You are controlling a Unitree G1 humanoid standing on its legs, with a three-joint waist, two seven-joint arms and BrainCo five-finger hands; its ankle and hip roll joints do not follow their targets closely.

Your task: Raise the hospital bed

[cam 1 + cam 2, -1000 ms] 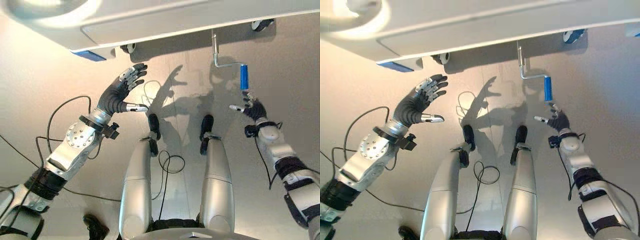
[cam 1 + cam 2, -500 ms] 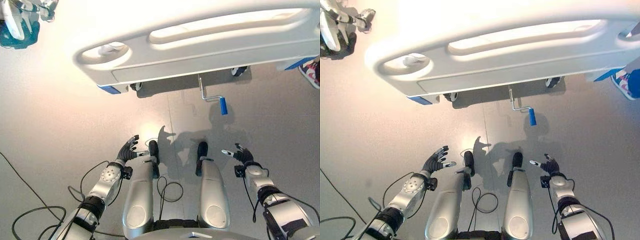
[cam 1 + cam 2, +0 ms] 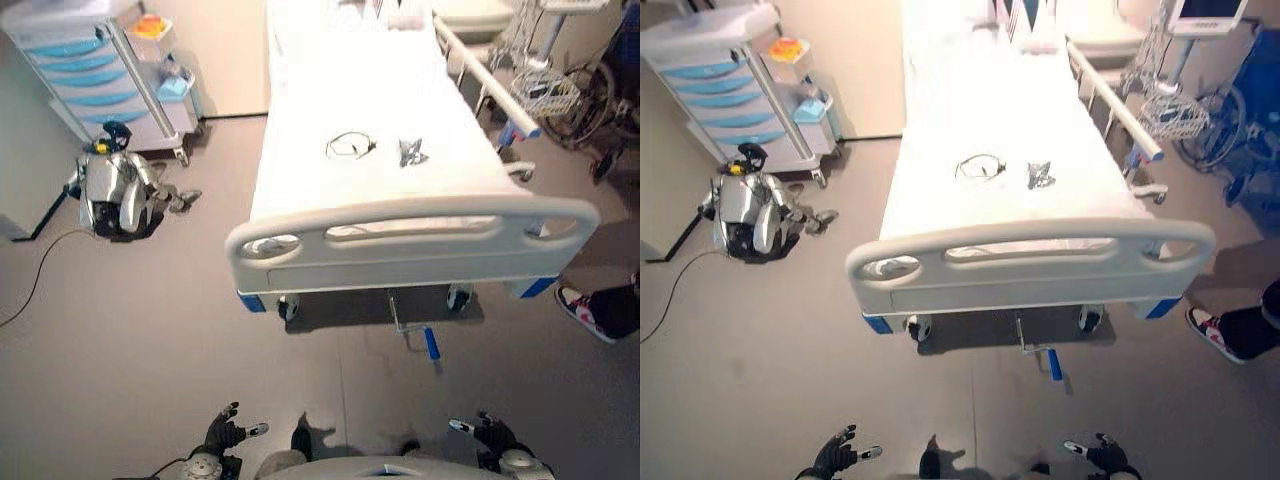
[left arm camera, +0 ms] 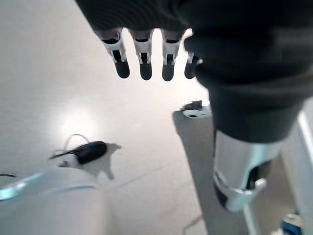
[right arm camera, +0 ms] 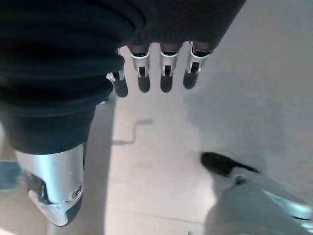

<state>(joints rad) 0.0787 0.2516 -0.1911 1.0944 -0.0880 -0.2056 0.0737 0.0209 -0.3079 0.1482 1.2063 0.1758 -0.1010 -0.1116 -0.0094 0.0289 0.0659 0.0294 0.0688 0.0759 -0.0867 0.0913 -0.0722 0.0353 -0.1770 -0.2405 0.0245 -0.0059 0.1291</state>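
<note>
While the bed [image 3: 400, 250] stands w/ crank [image 3: 428, 341] untouched at its foot, left robot hand [image 3: 228, 432] & right robot hand [image 3: 487, 432] hang spread wide, empty.

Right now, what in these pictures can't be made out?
- Items on the hospital bed: small objects too small to identify.
- Crank handle: where its shaft joins is hidden under the footboard.
- Person's shoe: the rest is cut off by the edge.
</note>
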